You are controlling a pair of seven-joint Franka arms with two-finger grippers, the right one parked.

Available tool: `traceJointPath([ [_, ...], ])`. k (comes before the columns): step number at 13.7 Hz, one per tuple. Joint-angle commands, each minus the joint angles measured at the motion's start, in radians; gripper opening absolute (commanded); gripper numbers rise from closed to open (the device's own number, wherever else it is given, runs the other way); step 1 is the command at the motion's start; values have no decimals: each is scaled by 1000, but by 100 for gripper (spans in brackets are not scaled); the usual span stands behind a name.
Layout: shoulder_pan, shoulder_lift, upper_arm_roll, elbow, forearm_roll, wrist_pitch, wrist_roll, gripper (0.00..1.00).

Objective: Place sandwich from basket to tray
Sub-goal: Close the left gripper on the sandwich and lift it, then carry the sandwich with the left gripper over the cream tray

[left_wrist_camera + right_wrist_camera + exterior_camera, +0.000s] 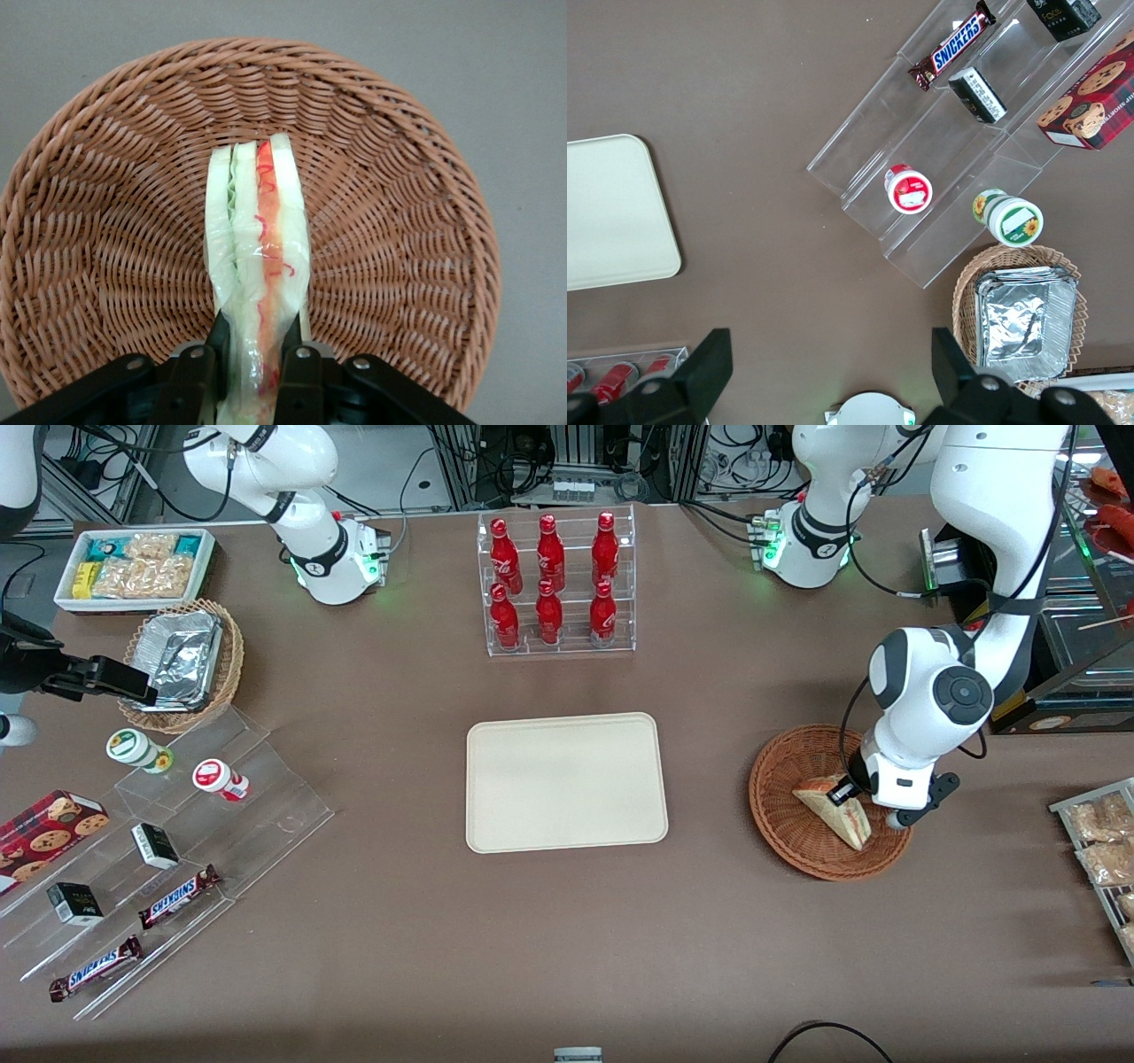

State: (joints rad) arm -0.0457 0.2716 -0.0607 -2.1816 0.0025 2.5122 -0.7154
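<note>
The sandwich (833, 806), a plastic-wrapped white-bread wedge with red and green filling (259, 257), stands on edge in the reddish-brown wicker basket (788, 824) toward the working arm's end of the table. My left gripper (852, 797) is down in the basket (97, 257), shut on the sandwich, one black finger (213, 354) pressed to each bread face. The wedge sticks out past the fingertips over the basket's floor. The cream tray (567, 781) lies flat at the table's middle, apart from the basket, with nothing on it; its corner (611, 212) shows in the right wrist view.
A clear rack of red bottles (556, 583) stands farther from the front camera than the tray. Toward the parked arm's end are a tan basket with foil (182, 662), a white snack box (135, 567) and acrylic steps with candy bars (177, 895). Packaged snacks (1103, 841) lie near the working arm's table edge.
</note>
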Motion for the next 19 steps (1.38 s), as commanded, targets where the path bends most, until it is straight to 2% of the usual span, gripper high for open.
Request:
traceJointPath([
  [1, -5, -55, -1, 64, 22, -148, -30, 0],
  [5, -6, -85, -45, 239, 112, -421, -27, 0],
  [8, -6, -66, -99, 377, 113, -545, -19, 0],
  [14, -6, -51, -304, 451, 108, -566, -32, 0],
  [19, -8, 59, -493, 519, 112, -558, -47, 0],
])
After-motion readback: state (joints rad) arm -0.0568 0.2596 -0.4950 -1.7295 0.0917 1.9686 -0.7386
